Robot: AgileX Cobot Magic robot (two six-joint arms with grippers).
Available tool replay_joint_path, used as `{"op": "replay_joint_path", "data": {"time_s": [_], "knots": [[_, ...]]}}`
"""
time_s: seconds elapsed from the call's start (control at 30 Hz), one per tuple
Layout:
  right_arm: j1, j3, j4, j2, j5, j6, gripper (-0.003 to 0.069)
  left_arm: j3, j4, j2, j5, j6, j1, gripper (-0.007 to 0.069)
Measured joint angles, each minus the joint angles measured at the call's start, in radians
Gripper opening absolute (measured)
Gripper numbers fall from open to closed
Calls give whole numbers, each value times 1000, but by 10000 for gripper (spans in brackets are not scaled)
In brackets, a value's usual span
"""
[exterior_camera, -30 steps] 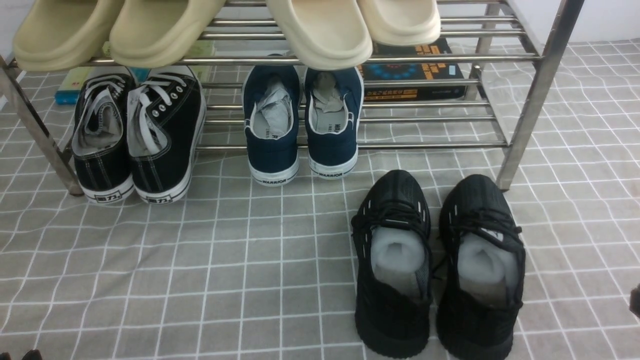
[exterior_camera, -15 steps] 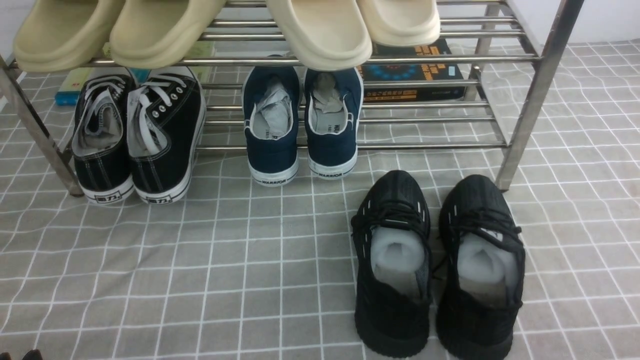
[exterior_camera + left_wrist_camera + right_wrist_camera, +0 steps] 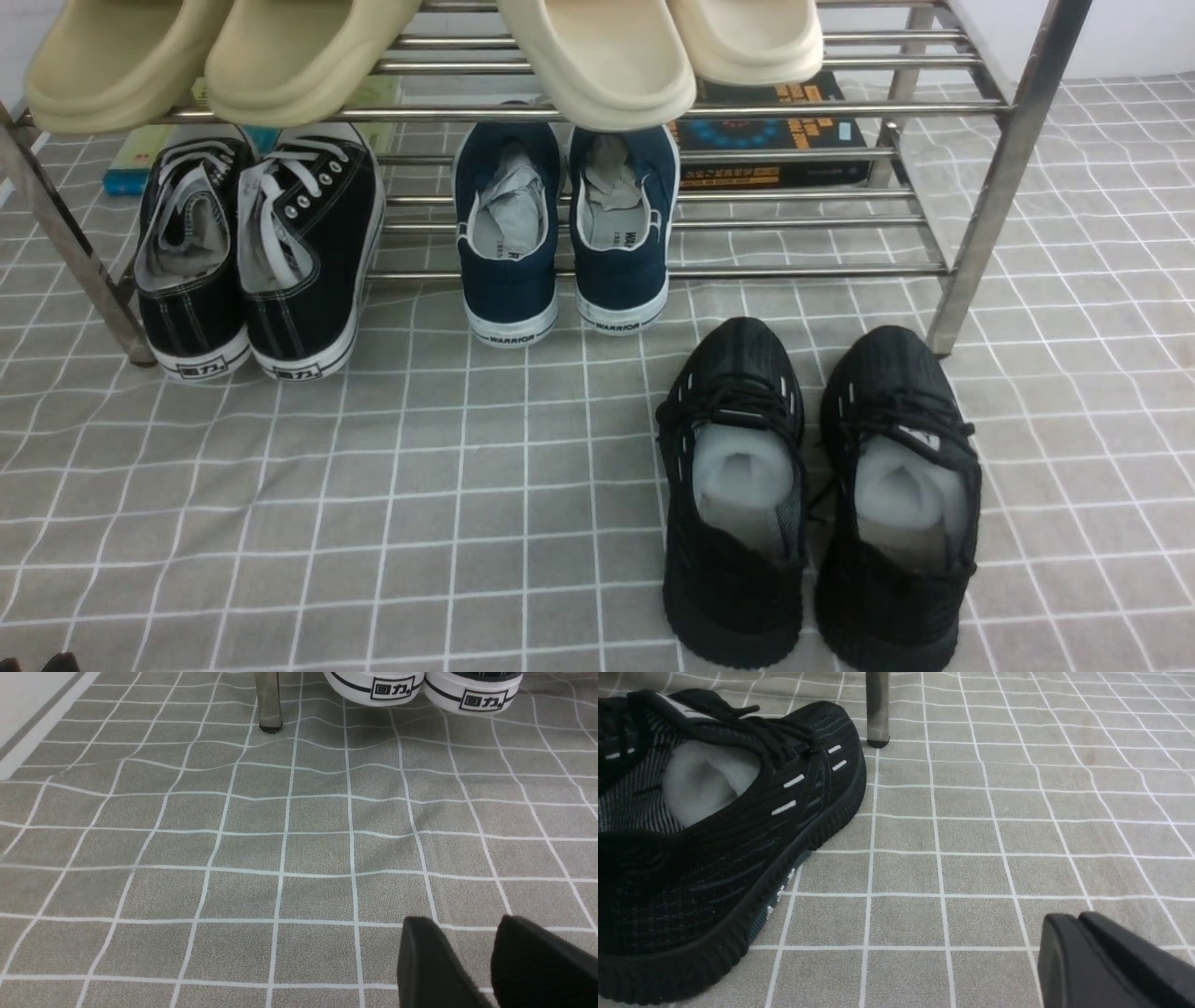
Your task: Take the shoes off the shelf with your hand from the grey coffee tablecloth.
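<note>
shoes: the black knit pair stands side by side on the cloth, off the shelf, toes just short of its right front leg
shelf: lower tier carries the canvas pair and the navy pair; the stretch of bars behind the black pair is bare
long axis: both shoes run front to back, toes toward the shelf, heels toward the robot, roughly parallel and close together
right claw: its two fingers lie pressed together with nothing between them; it hangs low over bare cloth
direction: in the right wrist view the nearer shoe lies apart from the right claw, on the side toward the robot's middle, with open cloth between them
left claw: fingers a little apart, a strip of cloth showing between them, nothing held; it is over cloth near the shelf's left front leg and the canvas heels
nearer arm: the right, by my reading; the left sits on the far side of the scene
hedge: neither claw shows properly in the front view, so how far either stands from the pair is hard to tell
task: looks done or nearly so, since the pair is already down
</note>
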Motion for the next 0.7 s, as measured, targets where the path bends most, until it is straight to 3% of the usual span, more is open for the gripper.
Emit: {"op": "replay_joint_path", "data": {"time_s": [0.13, 0.7], "knots": [[-38, 0, -1, 0, 1, 0, 49, 0, 0, 0, 0, 0, 0, 240], [-39, 0, -1, 0, 1, 0, 67, 0, 0, 0, 0, 0, 0, 240]]}}
